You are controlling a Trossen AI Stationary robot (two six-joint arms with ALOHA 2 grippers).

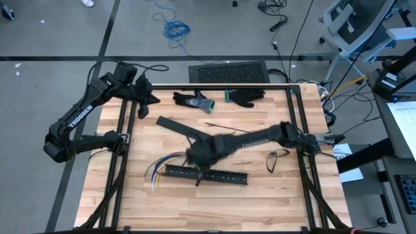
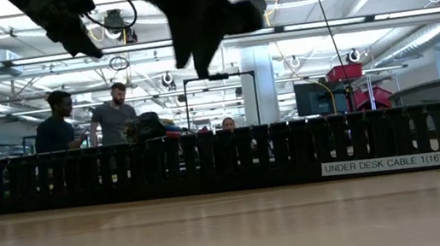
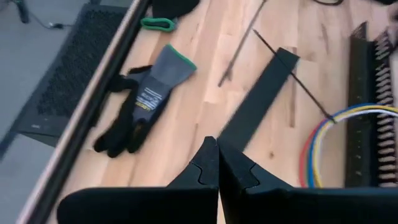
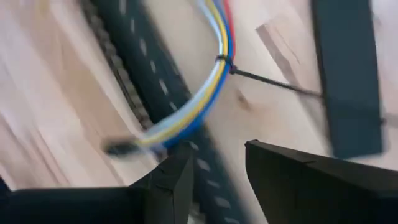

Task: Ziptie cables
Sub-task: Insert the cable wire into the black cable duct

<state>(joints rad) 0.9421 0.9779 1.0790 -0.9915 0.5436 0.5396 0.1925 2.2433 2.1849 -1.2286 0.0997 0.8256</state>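
On my counter [image 1: 286,195] I count two gloves [image 1: 194,99] [image 1: 246,96], one slotted duct [image 1: 207,174], one flat black lid strip [image 1: 174,125], one cable bundle [image 1: 162,162] with one zip tie [image 4: 273,83], one pair of glasses [image 1: 278,156]. Two claws: left [image 1: 151,99], right [image 1: 198,170].

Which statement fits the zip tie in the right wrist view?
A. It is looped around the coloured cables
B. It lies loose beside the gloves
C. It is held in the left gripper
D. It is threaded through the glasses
A: the black zip tie circles the cables, its tail trailing across the table.
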